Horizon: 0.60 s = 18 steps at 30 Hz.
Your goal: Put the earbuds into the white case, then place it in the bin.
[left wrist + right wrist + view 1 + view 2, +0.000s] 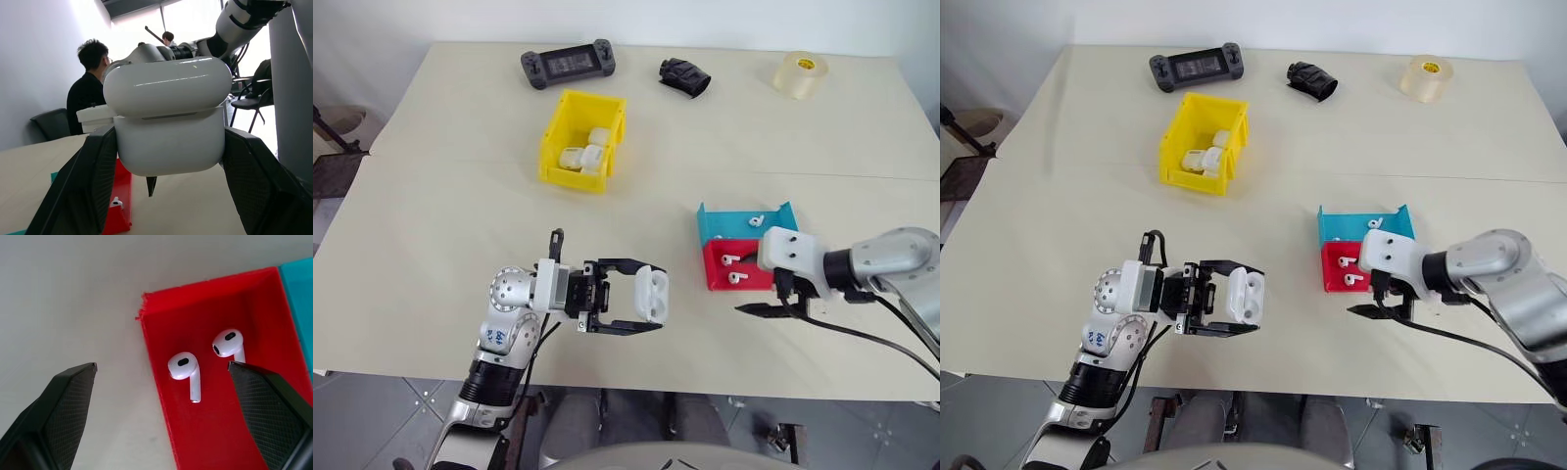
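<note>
Clamped in the left gripper's (641, 297) fingers, the white case (652, 294) waits lid-open above the table (431, 225). Spread wide, right gripper (161, 377) fingers should shift toward 3 o'clock to straddle one earbud (185, 367) in the red tray (215, 431)

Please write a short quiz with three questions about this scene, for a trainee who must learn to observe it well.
1. True or false: the left gripper holds the white case.
2. How many earbuds lie in the red tray?
3. The right gripper is: A) shut on an earbud, B) open near the red tray, C) inside the yellow bin.

Key: 1 true; 2 two; 3 B.
</note>
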Tool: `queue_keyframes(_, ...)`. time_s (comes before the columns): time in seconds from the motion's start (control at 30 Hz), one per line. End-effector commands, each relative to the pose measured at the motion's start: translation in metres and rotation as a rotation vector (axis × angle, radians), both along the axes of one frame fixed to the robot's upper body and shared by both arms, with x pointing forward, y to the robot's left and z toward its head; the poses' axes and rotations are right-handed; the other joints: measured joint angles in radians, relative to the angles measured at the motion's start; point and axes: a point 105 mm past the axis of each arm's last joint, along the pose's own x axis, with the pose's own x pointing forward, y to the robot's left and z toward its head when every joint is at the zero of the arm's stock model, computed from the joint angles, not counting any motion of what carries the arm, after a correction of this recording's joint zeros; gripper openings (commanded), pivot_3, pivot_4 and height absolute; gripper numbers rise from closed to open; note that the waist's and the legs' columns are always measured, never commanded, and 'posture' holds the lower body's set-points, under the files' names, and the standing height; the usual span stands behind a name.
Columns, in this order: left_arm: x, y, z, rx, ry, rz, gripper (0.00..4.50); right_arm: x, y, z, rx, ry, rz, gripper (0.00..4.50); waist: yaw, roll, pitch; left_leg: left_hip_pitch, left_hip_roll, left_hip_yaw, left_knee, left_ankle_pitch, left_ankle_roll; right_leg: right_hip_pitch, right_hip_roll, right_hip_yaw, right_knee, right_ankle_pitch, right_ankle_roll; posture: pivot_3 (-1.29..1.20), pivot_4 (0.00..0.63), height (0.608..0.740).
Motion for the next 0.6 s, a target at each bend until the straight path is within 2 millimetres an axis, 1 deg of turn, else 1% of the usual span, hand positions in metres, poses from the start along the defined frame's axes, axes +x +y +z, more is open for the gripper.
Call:
queue_keyframes(0.03,-0.006,-0.003,0.007,-0.011,-0.032,-0.02,2.83,0.007,0.001,0.003,-0.024,-0.013,0.018,4.5,-0.001,0.0,0.0,0.0,0.0,0.0,0.0,0.0,0.0,0.0,0.0,0.0,0.0,0.0,0.0,0.0,0.15,0.74)
queue_keyframes(0.6,-0.005,-0.003,0.006,-0.004,-0.034,-0.01,2.83,0.01,0.013,-0.003,-0.052,0.001,0.069,4.5,-0.001,0.0,0.0,0.0,0.0,0.0,0.0,0.0,0.0,0.0,0.0,-0.001,0.0,0.0,0.0,0.0,0.15,0.74)
